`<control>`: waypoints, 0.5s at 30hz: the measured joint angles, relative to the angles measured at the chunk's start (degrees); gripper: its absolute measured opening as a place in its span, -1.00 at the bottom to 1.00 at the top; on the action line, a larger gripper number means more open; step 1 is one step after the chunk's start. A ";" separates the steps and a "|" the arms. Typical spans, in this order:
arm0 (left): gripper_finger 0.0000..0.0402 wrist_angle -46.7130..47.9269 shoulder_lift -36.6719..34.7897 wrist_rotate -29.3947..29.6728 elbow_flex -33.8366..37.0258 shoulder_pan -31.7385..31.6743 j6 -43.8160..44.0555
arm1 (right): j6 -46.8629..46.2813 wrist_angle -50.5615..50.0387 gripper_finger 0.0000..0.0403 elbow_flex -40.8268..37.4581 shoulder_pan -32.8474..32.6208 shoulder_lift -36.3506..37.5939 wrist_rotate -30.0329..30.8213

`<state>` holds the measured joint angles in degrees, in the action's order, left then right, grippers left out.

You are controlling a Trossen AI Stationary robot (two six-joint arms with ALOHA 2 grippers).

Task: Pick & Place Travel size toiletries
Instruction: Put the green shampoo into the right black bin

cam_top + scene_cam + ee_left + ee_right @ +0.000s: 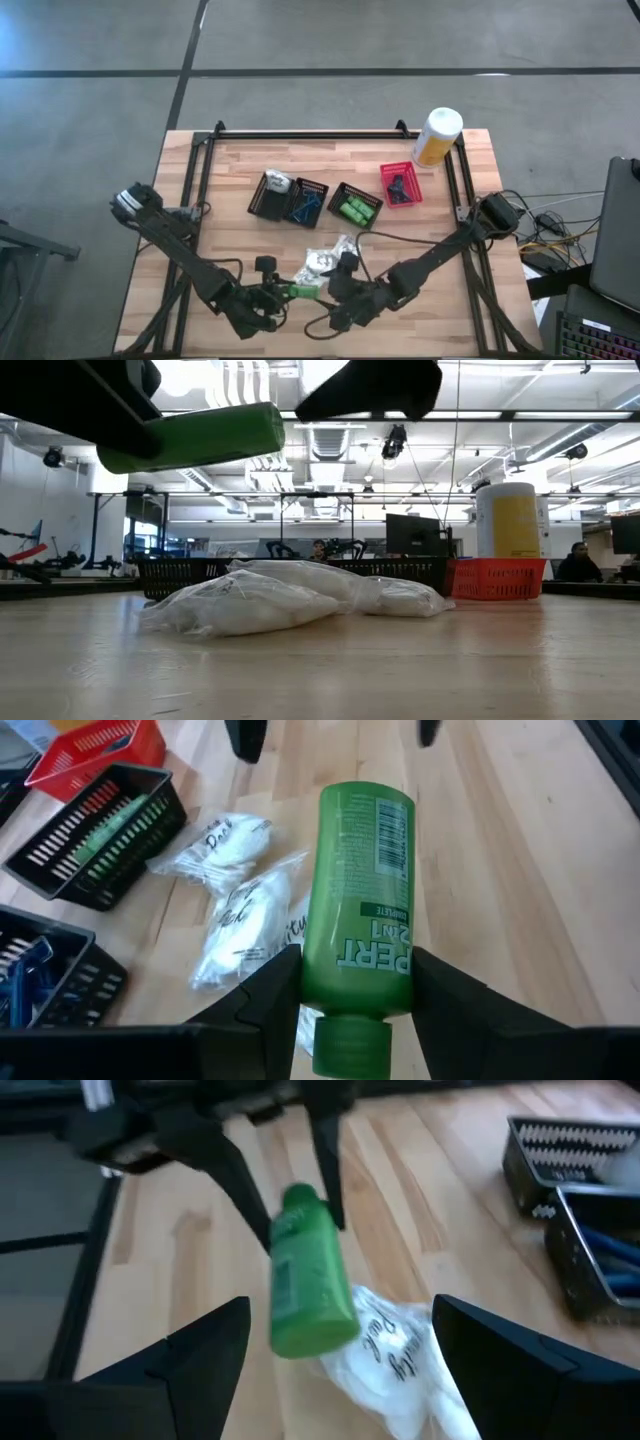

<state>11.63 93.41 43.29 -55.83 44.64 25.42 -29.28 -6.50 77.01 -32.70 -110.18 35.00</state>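
A green bottle [365, 890] of the travel size toiletries hangs in the air over the table's near middle, and my left gripper [355, 960] is shut on it. Its cap [350, 1045] points back toward my left wrist. My right gripper [340, 1308] stands open just to the right of it, facing the bottle's far end [312, 1325] and touching nothing. Three white clear-wrapped lumps [325, 262] lie flat on the wood below and just beyond the bottle, also seen in the low view [240, 602]. My left gripper pinches the green bottle between its two fingers, on opposite sides of the body near the cap end [312, 970]. The fingers [270, 1000] run along the bottle, slanting down from the table's near left. The bottle [195, 435] is lifted clear, nearly level.
Three black mesh baskets [270, 195] [308, 203] [355, 205] and a red one [400, 185] stand in a row across the table's middle. A white-and-yellow canister [437, 135] stands at the far right corner. Bare wood lies left and near.
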 joint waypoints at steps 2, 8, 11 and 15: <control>-0.20 0.13 -0.46 -0.11 0.00 0.00 -0.33 | 2.73 0.87 0.54 0.08 -0.01 -0.48 0.12; -0.20 0.27 -1.60 -0.84 0.13 0.04 -0.83 | 12.51 1.51 0.41 1.08 -0.14 -3.28 -0.17; -0.20 0.20 -1.75 -1.57 0.37 0.04 -0.82 | 14.26 1.76 0.33 2.23 -0.32 -4.03 -0.26; -0.20 -0.17 -1.75 -1.98 0.74 -0.02 -0.43 | 16.76 1.53 0.25 3.88 -0.36 -5.27 -0.37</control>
<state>11.45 91.66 41.31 -55.09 44.62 24.98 -12.52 -4.97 80.89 -33.06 -115.45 34.62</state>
